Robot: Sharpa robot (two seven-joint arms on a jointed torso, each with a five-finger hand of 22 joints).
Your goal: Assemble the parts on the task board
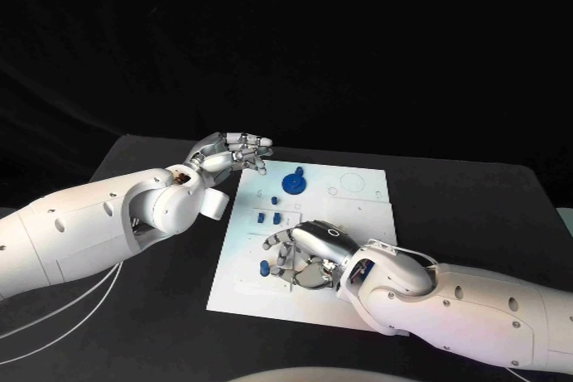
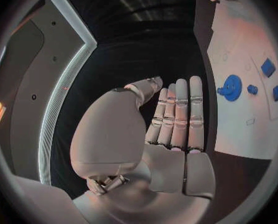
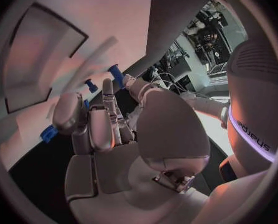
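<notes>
Head view: white task board (image 1: 358, 201) on black table (image 1: 478, 208)

Robotics lab, black table (image 1: 478, 200), white task board (image 1: 353, 201), dark backdrop

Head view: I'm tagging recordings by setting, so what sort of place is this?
Probably a robotics lab test bench: a black table against a dark backdrop, a white task board with small blue parts, and cluttered equipment in the right wrist view.
</notes>
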